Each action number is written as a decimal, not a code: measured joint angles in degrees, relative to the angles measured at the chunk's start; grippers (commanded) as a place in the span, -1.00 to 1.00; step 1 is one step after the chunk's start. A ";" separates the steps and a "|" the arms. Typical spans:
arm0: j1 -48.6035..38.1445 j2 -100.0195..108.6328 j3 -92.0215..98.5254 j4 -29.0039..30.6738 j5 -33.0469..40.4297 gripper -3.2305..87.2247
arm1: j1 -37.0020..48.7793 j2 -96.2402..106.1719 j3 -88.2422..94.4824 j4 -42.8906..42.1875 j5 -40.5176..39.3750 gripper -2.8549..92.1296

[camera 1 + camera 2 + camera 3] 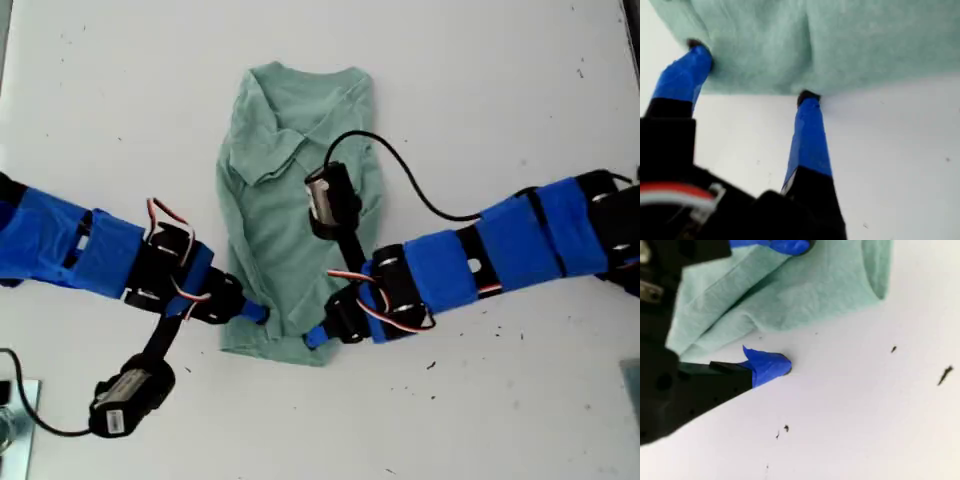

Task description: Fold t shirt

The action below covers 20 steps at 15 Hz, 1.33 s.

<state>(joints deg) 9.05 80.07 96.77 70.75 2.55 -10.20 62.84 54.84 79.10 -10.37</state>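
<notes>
Sage-green t shirt (295, 200) lies flat (wrinkled, neck toward the exterior view's top) in the middle of the white table (500, 80). My first gripper (255, 312) (754, 71) has its fingers spread wide, both tips touching the cloth's edge and clamping nothing. My second gripper (318, 337) (792, 305) is parted at the hem, one finger on the table, the other seemingly over the cloth (805, 295).
</notes>
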 measured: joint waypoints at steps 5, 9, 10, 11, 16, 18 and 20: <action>0.53 -17.31 -17.75 4.04 2.11 -0.93 | -0.97 -11.87 -10.02 2.20 1.23 -0.90; 3.87 -23.82 -38.06 8.35 2.81 -0.93 | -2.99 -8.17 -13.45 6.94 -2.29 -0.90; 5.19 -23.38 -39.29 7.65 3.25 -0.93 | -4.31 -5.36 -12.74 9.32 -4.83 -0.90; 6.68 -21.71 -39.37 6.24 3.87 -0.93 | -6.06 -1.49 -12.30 11.25 -6.33 -0.90; 8.17 -16.70 -39.46 2.02 8.70 -0.93 | -7.56 7.21 -10.72 13.01 -8.88 -0.90; 4.39 -13.27 -39.37 2.02 12.48 -0.93 | -1.49 12.13 -4.04 13.27 -11.16 -0.90; -4.22 -8.61 -39.20 2.64 17.93 -0.93 | 8.00 15.03 3.16 8.44 -17.23 -0.90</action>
<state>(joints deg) 4.83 71.46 57.57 73.39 20.48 -2.20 77.87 58.01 87.54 -27.60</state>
